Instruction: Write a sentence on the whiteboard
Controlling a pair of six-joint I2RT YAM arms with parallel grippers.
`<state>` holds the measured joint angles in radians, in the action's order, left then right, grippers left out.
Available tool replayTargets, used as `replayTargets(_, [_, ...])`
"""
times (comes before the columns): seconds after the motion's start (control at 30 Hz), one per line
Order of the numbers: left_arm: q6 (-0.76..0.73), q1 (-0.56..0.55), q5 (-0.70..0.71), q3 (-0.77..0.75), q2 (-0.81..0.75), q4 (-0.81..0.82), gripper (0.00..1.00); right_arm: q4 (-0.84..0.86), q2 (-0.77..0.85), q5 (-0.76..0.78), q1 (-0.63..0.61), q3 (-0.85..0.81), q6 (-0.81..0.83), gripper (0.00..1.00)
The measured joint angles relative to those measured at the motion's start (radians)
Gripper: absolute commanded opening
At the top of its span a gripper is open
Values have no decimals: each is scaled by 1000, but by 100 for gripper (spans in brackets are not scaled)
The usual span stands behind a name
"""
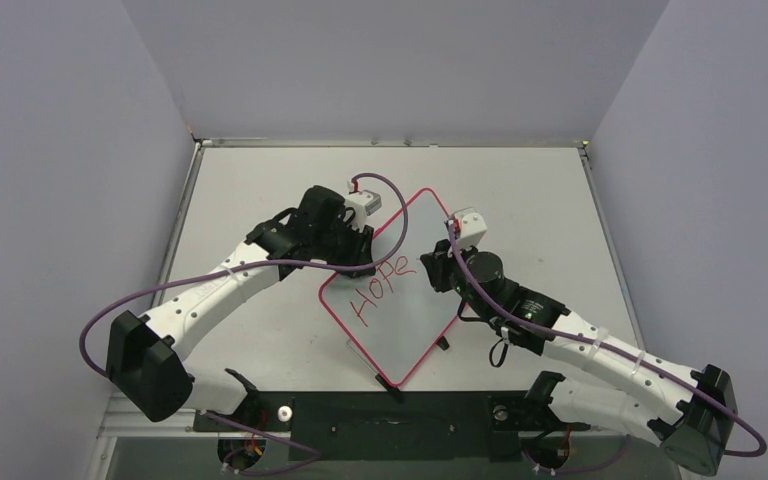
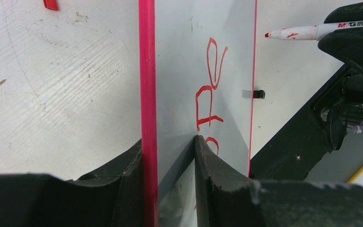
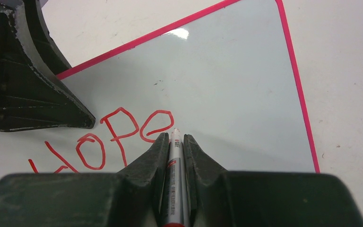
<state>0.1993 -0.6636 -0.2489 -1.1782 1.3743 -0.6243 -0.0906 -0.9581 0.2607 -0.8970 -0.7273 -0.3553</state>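
The whiteboard [image 1: 405, 325] lies diamond-wise in the middle of the table, white with a pink rim. The sentence [image 1: 380, 285] reads "HOPE" in red. My left gripper [image 1: 356, 262] is shut on the board's left edge. In the left wrist view, the gripper [image 2: 168, 142] has one finger outside the pink rim and the other on the whiteboard [image 2: 189, 61]. My right gripper [image 3: 174, 137] is shut on a white marker [image 3: 175, 161]. The marker's tip sits just right of the last letter of the sentence [image 3: 118, 137]. Contact with the whiteboard [image 3: 227, 80] cannot be told.
Grey walls close the table [image 1: 520, 200] on three sides. A black base plate [image 1: 400, 412] runs along the near edge between the arm bases. A small black piece [image 2: 259, 94] sits at the board's near corner, and another black piece [image 1: 443, 343] by its lower right edge.
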Motion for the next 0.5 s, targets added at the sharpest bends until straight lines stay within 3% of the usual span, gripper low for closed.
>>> replayTargets(0.3, [-1,-7,7,0,-6,0,0,-3,-2,46,13,4,-11,0])
replayTargets(0.5, [-2,-10,10,0,-11,0,0,-12,-71,53,106,3,-35,0])
